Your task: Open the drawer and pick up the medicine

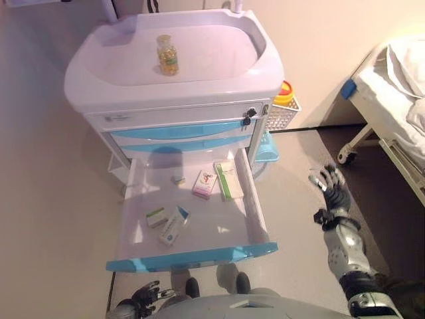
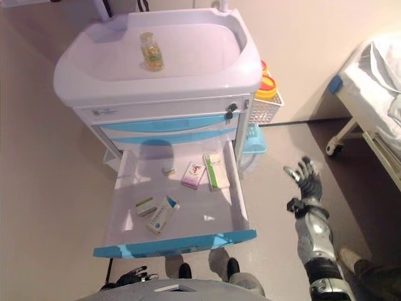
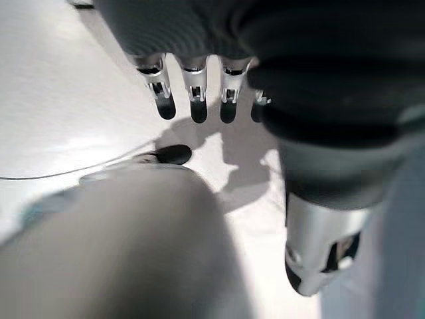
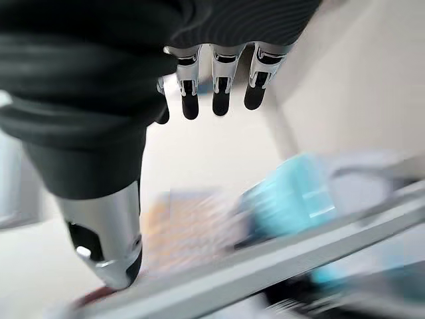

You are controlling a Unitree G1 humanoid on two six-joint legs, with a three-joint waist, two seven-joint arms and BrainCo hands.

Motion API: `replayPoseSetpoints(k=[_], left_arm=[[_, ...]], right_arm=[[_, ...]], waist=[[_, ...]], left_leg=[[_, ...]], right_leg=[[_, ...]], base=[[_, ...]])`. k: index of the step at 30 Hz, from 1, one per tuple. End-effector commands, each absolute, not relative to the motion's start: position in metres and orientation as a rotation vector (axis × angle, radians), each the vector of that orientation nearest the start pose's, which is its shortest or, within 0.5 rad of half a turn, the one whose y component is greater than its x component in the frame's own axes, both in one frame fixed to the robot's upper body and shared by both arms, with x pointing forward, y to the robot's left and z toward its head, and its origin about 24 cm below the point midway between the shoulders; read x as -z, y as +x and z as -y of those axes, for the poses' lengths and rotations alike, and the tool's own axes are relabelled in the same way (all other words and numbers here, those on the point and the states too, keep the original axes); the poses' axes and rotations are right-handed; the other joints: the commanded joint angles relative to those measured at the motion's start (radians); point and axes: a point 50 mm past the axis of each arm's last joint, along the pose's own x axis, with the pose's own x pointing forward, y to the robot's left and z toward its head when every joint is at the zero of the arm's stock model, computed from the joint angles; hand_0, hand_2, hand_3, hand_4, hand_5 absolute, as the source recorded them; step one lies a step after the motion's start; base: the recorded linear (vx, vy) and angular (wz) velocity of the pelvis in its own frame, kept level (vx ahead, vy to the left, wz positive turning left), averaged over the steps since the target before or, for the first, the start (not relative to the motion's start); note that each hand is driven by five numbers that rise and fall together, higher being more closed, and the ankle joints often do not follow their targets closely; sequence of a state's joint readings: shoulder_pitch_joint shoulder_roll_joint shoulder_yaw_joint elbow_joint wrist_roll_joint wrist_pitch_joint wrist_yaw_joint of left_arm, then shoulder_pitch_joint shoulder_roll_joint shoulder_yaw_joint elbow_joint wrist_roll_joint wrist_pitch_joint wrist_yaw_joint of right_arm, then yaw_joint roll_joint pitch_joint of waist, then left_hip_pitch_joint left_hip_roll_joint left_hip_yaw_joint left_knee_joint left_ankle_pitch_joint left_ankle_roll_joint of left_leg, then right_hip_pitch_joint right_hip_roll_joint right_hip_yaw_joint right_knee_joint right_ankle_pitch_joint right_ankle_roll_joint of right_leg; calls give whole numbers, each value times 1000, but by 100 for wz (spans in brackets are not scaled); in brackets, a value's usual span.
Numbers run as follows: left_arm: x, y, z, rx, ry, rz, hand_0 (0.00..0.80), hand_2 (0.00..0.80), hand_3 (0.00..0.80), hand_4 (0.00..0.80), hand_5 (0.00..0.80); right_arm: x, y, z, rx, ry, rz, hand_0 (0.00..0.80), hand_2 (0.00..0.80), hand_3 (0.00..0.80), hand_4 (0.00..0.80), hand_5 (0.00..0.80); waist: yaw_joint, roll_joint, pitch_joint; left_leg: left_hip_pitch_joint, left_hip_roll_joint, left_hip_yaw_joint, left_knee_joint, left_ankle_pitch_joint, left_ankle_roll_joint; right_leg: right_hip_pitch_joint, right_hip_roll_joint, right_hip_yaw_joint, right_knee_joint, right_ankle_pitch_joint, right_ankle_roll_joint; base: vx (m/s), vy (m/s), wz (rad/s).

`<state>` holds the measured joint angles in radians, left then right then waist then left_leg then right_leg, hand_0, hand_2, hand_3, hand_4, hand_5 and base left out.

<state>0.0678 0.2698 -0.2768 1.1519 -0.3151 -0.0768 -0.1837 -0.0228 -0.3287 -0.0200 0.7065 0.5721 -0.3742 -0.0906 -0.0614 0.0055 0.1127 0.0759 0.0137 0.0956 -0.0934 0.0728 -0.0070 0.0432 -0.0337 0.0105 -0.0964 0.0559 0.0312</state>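
Note:
The bottom drawer of a white and blue medical cart stands pulled out. Inside lie several medicine boxes: a pink and white box, a green and white box, a blue and white box and a small green box. My right hand hovers open over the floor to the right of the drawer, apart from it, fingers straight. My left hand hangs low below the drawer's front edge, its fingers relaxed and holding nothing.
A small bottle of yellow capsules stands on the cart's top. A white basket with a yellow container hangs on the cart's right side. A hospital bed on castors stands at the far right.

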Motion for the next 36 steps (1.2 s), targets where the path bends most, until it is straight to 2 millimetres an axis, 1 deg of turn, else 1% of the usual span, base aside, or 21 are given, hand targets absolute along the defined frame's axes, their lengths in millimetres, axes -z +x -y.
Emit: replayPoseSetpoints(k=[1, 2, 3, 5, 7, 9, 11, 13, 14, 16, 18, 20, 22, 24, 25, 27, 28, 33, 34, 36], left_arm=[[158, 93, -219, 111, 56, -1114, 0, 0, 0, 0, 0], [158, 94, -218, 124, 62, -1105, 0, 0, 0, 0, 0], [157, 97, -215, 142, 67, -1088, 0, 0, 0, 0, 0], [156, 101, -212, 170, 63, -1059, 0, 0, 0, 0, 0], [154, 104, -210, 184, 51, -1028, 0, 0, 0, 0, 0], [150, 110, -209, 169, 3, -975, 0, 0, 0, 0, 0], [146, 117, -207, 168, -25, -926, 0, 0, 0, 0, 0], [141, 128, -204, 186, -19, -875, 0, 0, 0, 0, 0], [137, 136, -203, 201, -15, -842, 0, 0, 0, 0, 0], [131, 146, -202, 213, -10, -801, 0, 0, 0, 0, 0], [113, 174, -202, 220, -6, -687, 0, 0, 0, 0, 0], [101, 193, -202, 228, 18, -616, 0, 0, 0, 0, 0], [81, 220, -201, 221, 48, -518, 0, 0, 0, 0, 0], [68, 234, -201, 219, 58, -462, 0, 0, 0, 0, 0], [56, 246, -201, 214, 63, -406, 0, 0, 0, 0, 0], [37, 263, -201, 214, 67, -329, 0, 0, 0, 0, 0], [24, 273, -201, 212, 71, -282, 0, 0, 0, 0, 0], [-27, 310, -202, 209, 126, -117, 0, 0, 0, 0, 0], [-41, 319, -205, 207, 145, -88, 0, 0, 0, 0, 0], [-58, 330, -209, 198, 175, -52, 0, 0, 0, 0, 0]], right_arm=[[57, 208, 271, 432, 65, -264, 0, 0, 0, 0, 0], [66, 199, 271, 432, 46, -300, 0, 0, 0, 0, 0], [79, 186, 269, 429, 30, -372, 0, 0, 0, 0, 0], [95, 170, 263, 387, 0, -463, 0, 0, 0, 0, 0], [105, 158, 255, 339, -22, -521, 0, 0, 0, 0, 0], [112, 148, 249, 285, -63, -568, 0, 0, 0, 0, 0], [118, 138, 247, 265, -108, -609, 0, 0, 0, 0, 0], [120, 134, 248, 228, -151, -640, 0, 0, 0, 0, 0], [120, 136, 249, 189, -184, -645, 0, 0, 0, 0, 0], [118, 140, 248, 157, -208, -639, 0, 0, 0, 0, 0], [110, 153, 251, 126, -217, -601, 0, 0, 0, 0, 0], [105, 162, 252, 116, -222, -572, 0, 0, 0, 0, 0], [100, 172, 251, 104, -214, -549, 0, 0, 0, 0, 0], [96, 178, 251, 95, -211, -531, 0, 0, 0, 0, 0], [92, 183, 250, 86, -210, -507, 0, 0, 0, 0, 0], [88, 189, 247, 68, -213, -477, 0, 0, 0, 0, 0], [85, 193, 243, 55, -219, -459, 0, 0, 0, 0, 0], [77, 203, 236, 27, -213, -406, 0, 0, 0, 0, 0], [75, 205, 235, 16, -216, -395, 0, 0, 0, 0, 0], [73, 207, 233, 3, -219, -383, 0, 0, 0, 0, 0]], waist=[[6, -18, 7], [5, -16, 10], [3, -13, 14], [0, -8, 25], [-3, -3, 35], [-7, 3, 48], [-8, 8, 64], [-9, 13, 86], [-9, 15, 101], [-11, 17, 119], [-19, 20, 170], [-22, 21, 199], [-29, 16, 236], [-33, 11, 250], [-36, 6, 265], [-39, 1, 281], [-42, -2, 291], [-59, -13, 324], [-67, -14, 330], [-77, -14, 339]], left_leg=[[6, -22, -34, 28, -95, 6], [6, -21, -36, 31, -95, 7], [6, -22, -37, 37, -96, 9], [6, -23, -42, 51, -101, 14], [2, -26, -48, 68, -104, 17], [-6, -29, -56, 91, -109, 22], [-23, -32, -65, 125, -116, 26], [-46, -35, -69, 161, -123, 30], [-65, -38, -70, 187, -127, 31], [-86, -40, -72, 212, -131, 32], [-141, -44, -71, 260, -134, 36], [-180, -45, -71, 286, -133, 39], [-229, -46, -72, 322, -131, 43], [-256, -47, -69, 344, -133, 46], [-288, -49, -66, 371, -136, 48], [-330, -53, -65, 402, -138, 52], [-352, -55, -64, 418, -140, 54], [-423, -63, -57, 474, -150, 62], [-439, -62, -52, 485, -153, 63], [-456, -62, -44, 502, -160, 65]], right_leg=[[-18, -43, -28, 51, 9, 52], [-17, -42, -29, 55, 7, 51], [-17, -41, -31, 63, 4, 49], [-15, -38, -34, 79, -5, 44], [-18, -36, -34, 97, -12, 39], [-24, -33, -32, 120, -24, 33], [-37, -35, -37, 153, -37, 27], [-56, -36, -41, 186, -49, 20], [-71, -37, -42, 208, -55, 16], [-91, -36, -41, 232, -63, 11], [-143, -31, -33, 282, -77, 2], [-184, -25, -26, 316, -84, -4], [-239, -16, -13, 359, -88, -11], [-266, -12, -7, 376, -89, -14], [-295, -11, 2, 395, -88, -18], [-338, -6, 14, 423, -86, -21], [-363, -4, 22, 440, -86, -22], [-439, 4, 47, 484, -82, -25], [-458, 6, 54, 492, -81, -26], [-478, 9, 62, 503, -81, -26]], base=[[15, -11, -9], [33, -7, -5], [43, -4, 0], [51, -5, -1], [53, 3, -1], [59, 15, 0], [39, 33, 1], [16, 51, 2], [10, 52, 4], [-27, 60, 3], [-131, 83, -1], [-165, 61, -7], [-114, 53, -11], [-47, 53, -10], [-68, 65, -17], [-75, 72, -21], [-45, 71, -16], [-41, 68, -4], [-31, 78, -7], [-38, 73, -6]])
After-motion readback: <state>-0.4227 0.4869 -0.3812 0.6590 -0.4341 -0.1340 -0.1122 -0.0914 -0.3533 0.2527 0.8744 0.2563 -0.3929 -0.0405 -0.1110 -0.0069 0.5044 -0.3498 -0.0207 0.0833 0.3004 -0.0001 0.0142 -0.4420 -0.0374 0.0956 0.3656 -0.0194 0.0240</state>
